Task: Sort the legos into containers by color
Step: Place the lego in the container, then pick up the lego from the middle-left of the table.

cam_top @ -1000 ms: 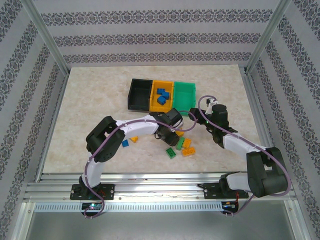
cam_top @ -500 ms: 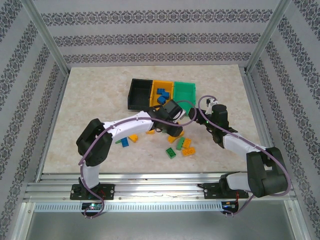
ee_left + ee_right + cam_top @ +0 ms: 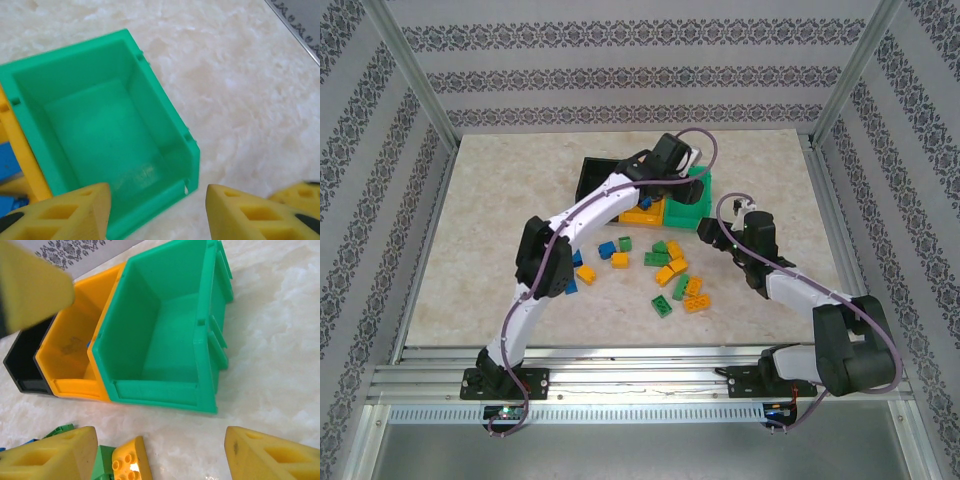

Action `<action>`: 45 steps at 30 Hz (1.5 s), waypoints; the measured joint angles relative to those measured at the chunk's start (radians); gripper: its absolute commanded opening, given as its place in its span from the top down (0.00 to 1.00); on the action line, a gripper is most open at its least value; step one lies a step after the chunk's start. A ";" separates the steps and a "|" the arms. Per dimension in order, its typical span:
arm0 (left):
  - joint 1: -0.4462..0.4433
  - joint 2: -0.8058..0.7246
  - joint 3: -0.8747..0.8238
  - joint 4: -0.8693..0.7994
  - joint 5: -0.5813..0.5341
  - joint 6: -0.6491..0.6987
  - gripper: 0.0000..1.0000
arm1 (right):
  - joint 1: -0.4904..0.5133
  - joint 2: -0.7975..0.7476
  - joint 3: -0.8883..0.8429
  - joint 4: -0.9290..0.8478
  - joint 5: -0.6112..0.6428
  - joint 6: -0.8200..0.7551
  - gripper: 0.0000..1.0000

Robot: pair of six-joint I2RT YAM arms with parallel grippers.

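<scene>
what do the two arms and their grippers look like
The left arm and right arm match: white link shells between bulky black joint housings, on black bases. A purple cable runs loosely along each, looping near the wrist. The left gripper and right gripper each have two chunky yellow fingers with rectangular recesses moulded in.

Bins: black, orange-yellow, green. Legos: blue, green, orange. Table cream marbled. Walls grey-patterned stripes.
</scene>
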 measured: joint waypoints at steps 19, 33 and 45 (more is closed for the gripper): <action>-0.028 -0.145 -0.343 -0.047 0.044 0.005 0.43 | -0.015 -0.047 -0.022 0.011 0.014 0.011 0.32; -0.126 -0.398 -0.829 -0.018 0.116 0.039 0.46 | -0.015 -0.048 -0.023 0.012 0.014 0.026 0.32; -0.141 -0.231 -0.689 -0.031 0.096 0.084 0.53 | -0.015 -0.057 -0.026 0.011 0.018 0.026 0.32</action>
